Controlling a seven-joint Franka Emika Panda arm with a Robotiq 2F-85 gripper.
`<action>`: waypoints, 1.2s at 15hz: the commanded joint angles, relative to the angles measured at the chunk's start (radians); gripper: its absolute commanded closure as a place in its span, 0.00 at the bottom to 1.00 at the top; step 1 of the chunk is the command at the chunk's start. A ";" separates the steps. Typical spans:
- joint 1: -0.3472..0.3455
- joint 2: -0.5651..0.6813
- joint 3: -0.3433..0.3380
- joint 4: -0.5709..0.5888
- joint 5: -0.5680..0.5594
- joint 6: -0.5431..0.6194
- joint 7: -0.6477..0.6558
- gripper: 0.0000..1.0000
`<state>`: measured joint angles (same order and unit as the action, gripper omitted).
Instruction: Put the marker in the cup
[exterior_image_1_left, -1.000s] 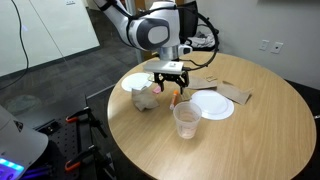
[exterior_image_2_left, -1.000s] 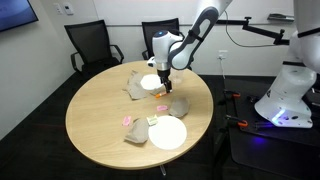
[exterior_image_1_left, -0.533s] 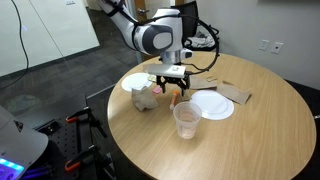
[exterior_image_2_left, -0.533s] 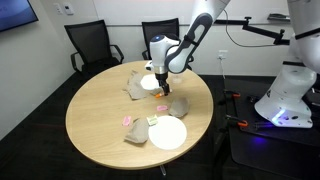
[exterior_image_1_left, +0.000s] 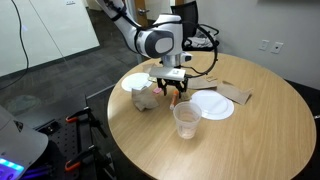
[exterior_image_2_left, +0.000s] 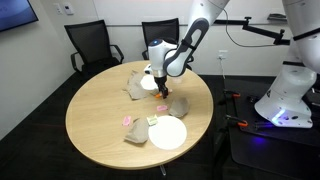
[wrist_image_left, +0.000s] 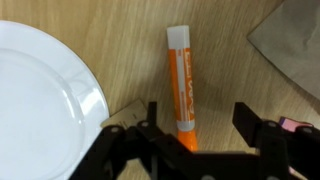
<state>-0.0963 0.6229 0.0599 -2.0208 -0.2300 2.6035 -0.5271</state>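
Because everything else rests on it, the round wooden table is entered first; its things sit spaced out, which leaves room to come straight down on any of them. Next, the Franka arm, bent over the table's middle with its wrist turned downward, a pose suited to a pick from above. Two white plates, one beside the hand and one behind it; which of them fills the side of the wrist view cannot be told. Flat brown paper past the nearer plate, and crumpled pale paper on the hand's other side. The cup: clear, upright, mouth up so it can be filled from above, near the hand but apart from it. The hand: low over the table, fingers spread wide, gripping nothing. The marker: orange, lying flat on bare wood, not yet in the cup, pale end pointing away from the hand. Its orange end lies in the gap between the fingers, nearer one finger than the other and seemingly touching neither. Closing here would likely catch it near its end rather than mid-barrel.
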 joint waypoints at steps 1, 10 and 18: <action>-0.027 0.014 0.025 0.031 0.015 -0.039 -0.032 0.53; -0.048 -0.045 0.043 0.015 0.052 -0.098 -0.021 0.95; -0.009 -0.272 0.030 0.010 0.158 -0.293 0.098 0.95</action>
<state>-0.1188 0.4578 0.0901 -1.9971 -0.1187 2.3918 -0.4807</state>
